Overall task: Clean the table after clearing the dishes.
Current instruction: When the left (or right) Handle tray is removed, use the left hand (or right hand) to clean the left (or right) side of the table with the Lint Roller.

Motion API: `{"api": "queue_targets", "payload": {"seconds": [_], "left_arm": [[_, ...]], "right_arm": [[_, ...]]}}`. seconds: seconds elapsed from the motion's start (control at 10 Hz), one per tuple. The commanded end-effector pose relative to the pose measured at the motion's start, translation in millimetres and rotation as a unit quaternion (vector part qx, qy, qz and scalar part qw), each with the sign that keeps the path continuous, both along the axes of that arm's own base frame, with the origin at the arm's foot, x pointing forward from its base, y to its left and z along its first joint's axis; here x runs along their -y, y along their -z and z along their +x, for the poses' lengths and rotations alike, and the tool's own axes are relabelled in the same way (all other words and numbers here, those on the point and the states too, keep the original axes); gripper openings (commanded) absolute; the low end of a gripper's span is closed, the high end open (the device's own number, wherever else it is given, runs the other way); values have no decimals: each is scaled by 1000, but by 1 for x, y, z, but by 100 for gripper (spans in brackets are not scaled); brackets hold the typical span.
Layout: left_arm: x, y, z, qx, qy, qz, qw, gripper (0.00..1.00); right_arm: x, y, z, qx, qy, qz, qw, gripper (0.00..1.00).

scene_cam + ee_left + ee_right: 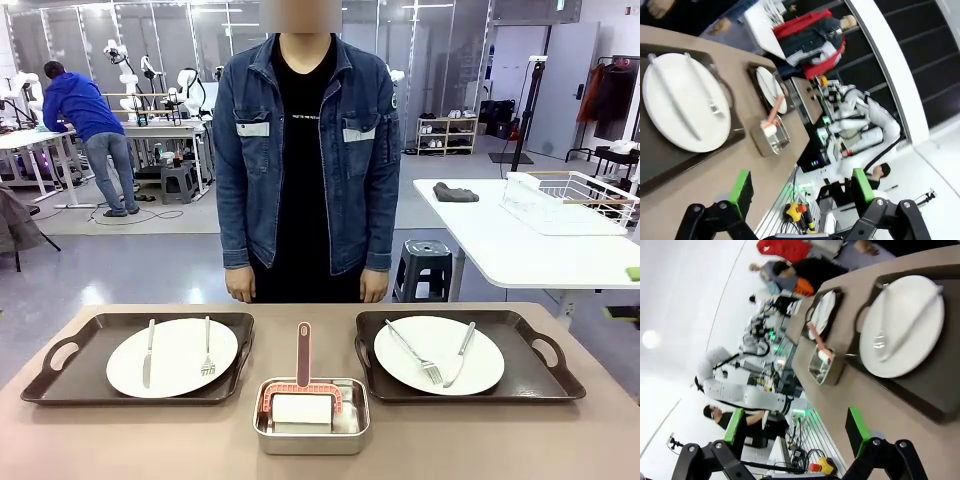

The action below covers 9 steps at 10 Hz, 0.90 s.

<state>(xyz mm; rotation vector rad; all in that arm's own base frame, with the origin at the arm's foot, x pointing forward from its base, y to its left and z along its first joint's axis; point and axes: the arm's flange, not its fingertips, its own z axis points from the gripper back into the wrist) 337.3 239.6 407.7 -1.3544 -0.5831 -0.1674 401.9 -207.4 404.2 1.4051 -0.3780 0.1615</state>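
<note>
The beige-brown table (150, 445) has everything on it and none of it has been cleared, so I judge the job to be at its very start.

Nearest the robot's side, the left gripper (801, 186) hangs over the near edge with its jaws spread wide and nothing between the green pads. The right gripper (795, 426) is likewise wide apart and empty, over its own end of the table.

Just ahead, at the middle of the near edge, sits a small steel pan (311, 440). In it lies a pink-handled tool (303, 362) with a white block at its head. This is probably a sponge or wiper, though the view is too soft to be sure.

Beyond the pan, one to each side and well apart, are the dishes. The left plate (172, 357) lies on the left tray (60, 385) with a knife and a fork laid on it. The right plate (438, 354) lies on the right tray (545, 385) with its own fork and knife leaning toward each other.

At the far edge stands a person (305, 150), arms hanging and hands off the table. Farther back is a white table (500, 245) carrying a wire basket (570, 200).

What is left, by my reading, is the whole task: both trays must go, and then the bare top can be wiped with the tool from the pan.
</note>
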Motion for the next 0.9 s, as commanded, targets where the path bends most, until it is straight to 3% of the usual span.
{"api": "queue_targets", "payload": {"seconds": [0.0,0.2,0.4,0.5,0.8], "left_arm": [[-43,2,-21,-9,-44,12,999,100],[-79,3,-47,-21,-93,10,995,100],[-77,-3,-39,-19,-93,27,995,100],[-83,6,-54,-18,-104,13,994,100],[-83,6,-54,-18,-104,13,994,100]], "right_arm": [[37,8,-17,-3,43,4,999,100],[65,19,-37,-15,85,7,996,100],[63,18,-33,-15,96,-12,995,100],[76,22,-42,-24,94,6,995,100],[76,22,-42,-24,94,6,995,100]]}}
